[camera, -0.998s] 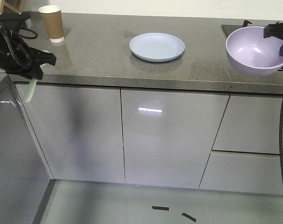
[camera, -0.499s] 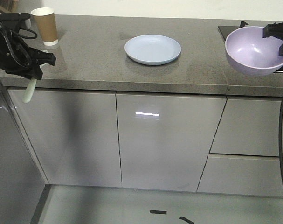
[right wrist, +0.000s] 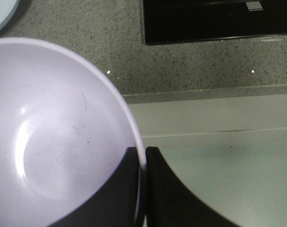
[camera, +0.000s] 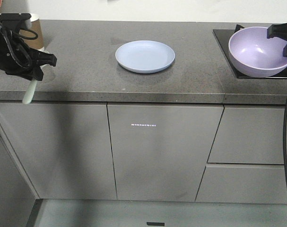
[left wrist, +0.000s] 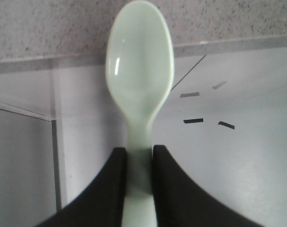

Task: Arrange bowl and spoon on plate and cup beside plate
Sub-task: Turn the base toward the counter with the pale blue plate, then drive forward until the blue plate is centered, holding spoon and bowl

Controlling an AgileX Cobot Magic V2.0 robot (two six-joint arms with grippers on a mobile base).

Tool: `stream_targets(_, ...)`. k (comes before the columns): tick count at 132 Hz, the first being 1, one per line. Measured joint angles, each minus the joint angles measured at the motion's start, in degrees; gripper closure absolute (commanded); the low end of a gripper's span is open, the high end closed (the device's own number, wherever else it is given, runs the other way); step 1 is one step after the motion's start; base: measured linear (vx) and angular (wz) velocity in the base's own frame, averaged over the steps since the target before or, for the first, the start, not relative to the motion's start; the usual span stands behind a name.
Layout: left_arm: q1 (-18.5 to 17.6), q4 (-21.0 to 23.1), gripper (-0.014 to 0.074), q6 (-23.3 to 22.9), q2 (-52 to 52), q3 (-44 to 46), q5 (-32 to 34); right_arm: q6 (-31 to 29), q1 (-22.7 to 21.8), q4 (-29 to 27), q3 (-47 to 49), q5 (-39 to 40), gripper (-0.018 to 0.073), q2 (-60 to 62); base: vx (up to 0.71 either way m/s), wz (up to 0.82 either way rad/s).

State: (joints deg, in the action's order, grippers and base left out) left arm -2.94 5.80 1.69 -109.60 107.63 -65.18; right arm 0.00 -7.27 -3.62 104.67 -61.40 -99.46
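The pale blue plate (camera: 145,56) lies on the grey counter, near the centre. My left gripper (camera: 38,71) is shut on the handle of the mint-green spoon (camera: 29,90), which hangs down past the counter's front edge at far left. In the left wrist view the spoon (left wrist: 140,80) points away from my left gripper (left wrist: 139,153). My right gripper (camera: 286,40) is shut on the rim of the lavender bowl (camera: 256,49), held in the air at far right. The right wrist view shows the bowl (right wrist: 53,137) pinched at its rim by my right gripper (right wrist: 142,156). The brown cup (camera: 35,35) stands behind my left arm, mostly hidden.
A black hob (camera: 228,45) is set into the counter (camera: 86,71) under the bowl. Grey cabinet doors (camera: 155,151) run below the counter's front edge. The floor (camera: 157,215) carries a dark tape mark.
The whole scene has slid in the front view: the counter, plate and cup have shifted left and lower in the picture. Both grippers keep their places in the frame and their hold.
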Motion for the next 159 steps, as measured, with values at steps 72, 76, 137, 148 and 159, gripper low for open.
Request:
stream_targets(72,0.0,0.0,0.0603,0.0,0.0,0.0,0.0,0.0,0.0,0.13,0.0,0.0,0.0566,0.0,0.16,-0.03)
stream_targets(76,0.0,0.0,0.0603,0.0,0.0,0.0,0.0,0.0,0.0,0.13,0.0,0.0,0.0566,0.0,0.16,0.04)
stream_targets(137,0.0,0.0,0.0603,0.0,0.0,0.0,0.0,0.0,0.0,0.02,0.0,0.0,0.0566,0.0,0.14,0.04)
stream_targets(148,0.0,0.0,0.0603,0.0,0.0,0.0,0.0,0.0,0.0,0.02,0.0,0.0,0.0566,0.0,0.13,0.02)
stream_targets(159,0.0,0.0,0.0603,0.0,0.0,0.0,0.0,0.0,0.0,0.02,0.0,0.0,0.0566,0.0,0.13,0.02)
